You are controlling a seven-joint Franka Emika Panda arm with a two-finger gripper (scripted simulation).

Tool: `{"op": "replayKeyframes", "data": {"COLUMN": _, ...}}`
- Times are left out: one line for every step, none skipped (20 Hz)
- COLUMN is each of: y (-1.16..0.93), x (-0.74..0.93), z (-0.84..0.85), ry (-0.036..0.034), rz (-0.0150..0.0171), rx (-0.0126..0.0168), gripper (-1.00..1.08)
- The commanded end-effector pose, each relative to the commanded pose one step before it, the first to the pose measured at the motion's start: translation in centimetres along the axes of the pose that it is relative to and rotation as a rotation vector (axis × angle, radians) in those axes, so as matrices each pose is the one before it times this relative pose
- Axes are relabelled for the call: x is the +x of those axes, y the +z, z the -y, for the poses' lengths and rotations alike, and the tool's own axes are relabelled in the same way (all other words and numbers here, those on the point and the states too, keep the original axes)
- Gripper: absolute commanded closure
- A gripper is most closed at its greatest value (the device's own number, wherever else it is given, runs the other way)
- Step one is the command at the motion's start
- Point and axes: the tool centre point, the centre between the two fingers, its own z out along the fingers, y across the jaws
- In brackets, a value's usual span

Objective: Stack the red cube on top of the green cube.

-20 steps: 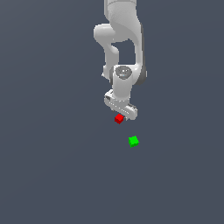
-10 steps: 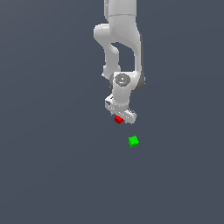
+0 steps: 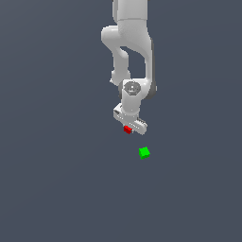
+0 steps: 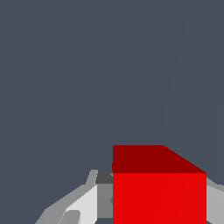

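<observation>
The red cube sits between the fingers of my white gripper, just under the hand in the exterior view. In the wrist view the red cube fills the space between the two grey fingers, which press against its sides. The gripper is shut on it. The green cube lies on the floor a short way off, toward the exterior view's right and nearer the camera. It is out of the wrist view.
The grey floor spreads flat all around. The white arm rises above the gripper toward the top of the exterior view.
The hand has come down over the red cube and its fingers now hug the cube's sides. Neither cube has shifted noticeably.
</observation>
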Motion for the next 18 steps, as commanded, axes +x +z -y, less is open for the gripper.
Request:
{"op": "replayKeyframes", "data": {"y": 0.057, "x": 0.021, "z": -0.045, "ry": 0.00054, "rz": 0.0002, "rx": -0.00064, "gripper": 1.08}}
{"op": "replayKeyframes", "data": {"y": 0.0, "x": 0.0, "z": 0.0, "ry": 0.0, "rz": 0.0, "rx": 0.0, "gripper": 1.08}}
{"op": "replayKeyframes", "data": {"y": 0.0, "x": 0.0, "z": 0.0, "ry": 0.0, "rz": 0.0, "rx": 0.0, "gripper": 1.08}}
{"op": "replayKeyframes", "data": {"y": 0.0, "x": 0.0, "z": 0.0, "ry": 0.0, "rz": 0.0, "rx": 0.0, "gripper": 1.08}}
{"op": "replayKeyframes", "data": {"y": -0.039, "x": -0.025, "z": 0.047, "ry": -0.00082, "rz": -0.00007, "rx": 0.00053, "gripper": 1.08}}
{"op": "replayKeyframes", "data": {"y": -0.025, "x": -0.001, "z": 0.0, "ry": 0.0, "rz": 0.0, "rx": 0.0, "gripper": 1.08}}
{"op": "replayKeyframes", "data": {"y": -0.076, "x": -0.002, "z": -0.001, "ry": 0.0, "rz": 0.0, "rx": 0.0, "gripper": 1.08}}
{"op": "replayKeyframes", "data": {"y": -0.127, "x": -0.003, "z": -0.001, "ry": 0.0, "rz": 0.0, "rx": 0.0, "gripper": 1.08}}
{"op": "replayKeyframes", "data": {"y": -0.178, "x": -0.004, "z": -0.002, "ry": 0.0, "rz": 0.0, "rx": 0.0, "gripper": 1.08}}
{"op": "replayKeyframes", "data": {"y": -0.228, "x": -0.006, "z": -0.003, "ry": 0.0, "rz": 0.0, "rx": 0.0, "gripper": 1.08}}
{"op": "replayKeyframes", "data": {"y": -0.28, "x": -0.008, "z": -0.004, "ry": 0.0, "rz": 0.0, "rx": 0.0, "gripper": 1.08}}
{"op": "replayKeyframes", "data": {"y": -0.331, "x": -0.009, "z": -0.006, "ry": 0.0, "rz": 0.0, "rx": 0.0, "gripper": 1.08}}
{"op": "replayKeyframes", "data": {"y": -0.383, "x": -0.011, "z": -0.007, "ry": 0.0, "rz": 0.0, "rx": 0.0, "gripper": 1.08}}
{"op": "replayKeyframes", "data": {"y": -0.436, "x": -0.012, "z": -0.008, "ry": 0.0, "rz": 0.0, "rx": 0.0, "gripper": 1.08}}
{"op": "replayKeyframes", "data": {"y": -0.489, "x": -0.013, "z": -0.009, "ry": 0.0, "rz": 0.0, "rx": 0.0, "gripper": 1.08}}
{"op": "replayKeyframes", "data": {"y": -0.545, "x": -0.013, "z": -0.009, "ry": 0.0, "rz": 0.0, "rx": 0.0, "gripper": 1.08}}
{"op": "replayKeyframes", "data": {"y": -0.601, "x": -0.012, "z": -0.009, "ry": 0.0, "rz": 0.0, "rx": 0.0, "gripper": 1.08}}
{"op": "replayKeyframes", "data": {"y": -0.657, "x": -0.01, "z": -0.008, "ry": 0.0, "rz": 0.0, "rx": 0.0, "gripper": 1.08}}
